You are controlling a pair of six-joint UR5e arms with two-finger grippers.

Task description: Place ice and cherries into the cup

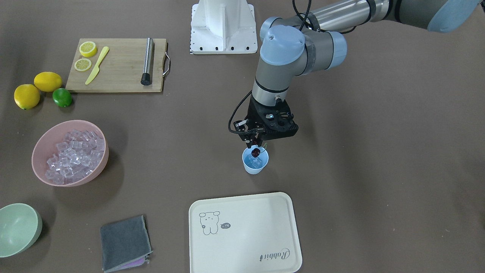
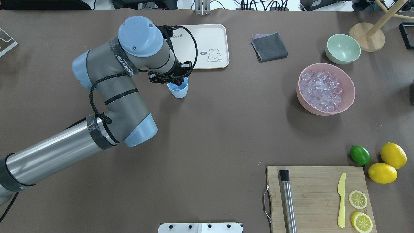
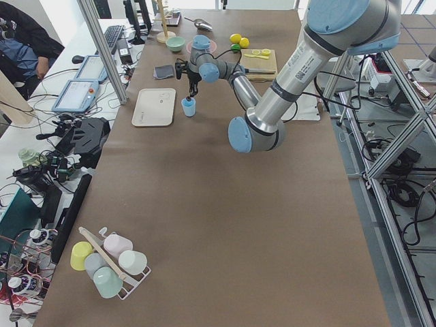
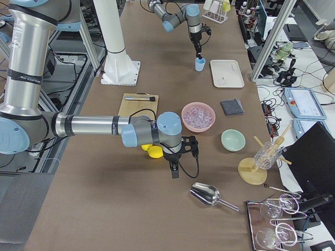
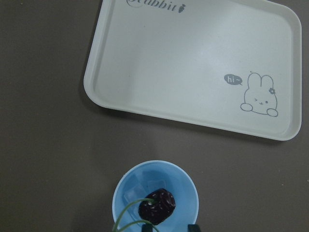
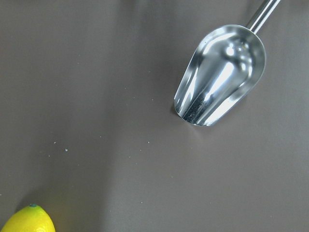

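cherries (image 1: 256, 152) dangling just under fingers (image 1: 251, 141), over cup (image 1: 251, 169)

Lt blue cup (image 1: 255, 167), dk red cherries (image 1: 256, 152).

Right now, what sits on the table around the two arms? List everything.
cup: one, light blue, robot's left half
pink bowl: one, robot's right side
ice: many clear cubes in the pink bowl, a few in the cup
cherries: dark red, green stems, count unclear, over the cup
green bowl: one, pale, beyond the pink bowl
tray: one, cream, beyond the cup
cloth: one, grey, between tray and green bowl
cutting board: one, wooden, robot's near right
lemon slices: two, on the board
knife: one, yellow, on the board
muddler: one, metal, on the board
lemons: two, yellow, beside the board
lime: one, green, by the lemons
scoop: one, metal, table's right end
left gripper: opening, letting go of the cherries, above the cup
right gripper: near the lemons, state unclear
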